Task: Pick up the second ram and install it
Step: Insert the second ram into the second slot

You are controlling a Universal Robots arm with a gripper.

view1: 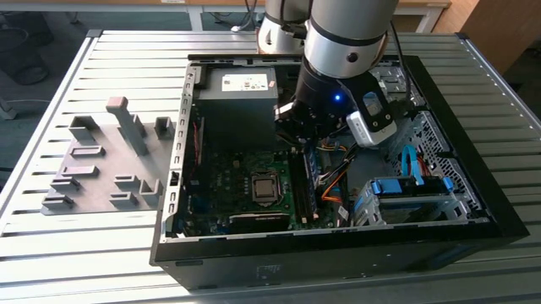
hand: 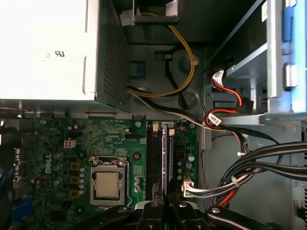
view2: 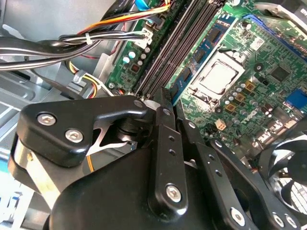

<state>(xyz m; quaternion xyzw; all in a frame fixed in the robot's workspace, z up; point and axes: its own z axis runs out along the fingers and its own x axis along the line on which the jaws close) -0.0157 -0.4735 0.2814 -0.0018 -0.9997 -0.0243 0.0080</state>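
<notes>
End effector [view2: 160, 103] nearly closed over RAM slots [view2: 177, 43]; grasp can't tell; exterior view adds fixture [view1: 106, 164].

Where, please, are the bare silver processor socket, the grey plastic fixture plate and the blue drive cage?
Bare silver processor socket [hand: 108, 185], first wrist view, metal centre.
Grey plastic fixture plate [view1: 100, 180], exterior view, flat base.
Blue drive cage [view1: 412, 186], exterior view, top bar.
</notes>
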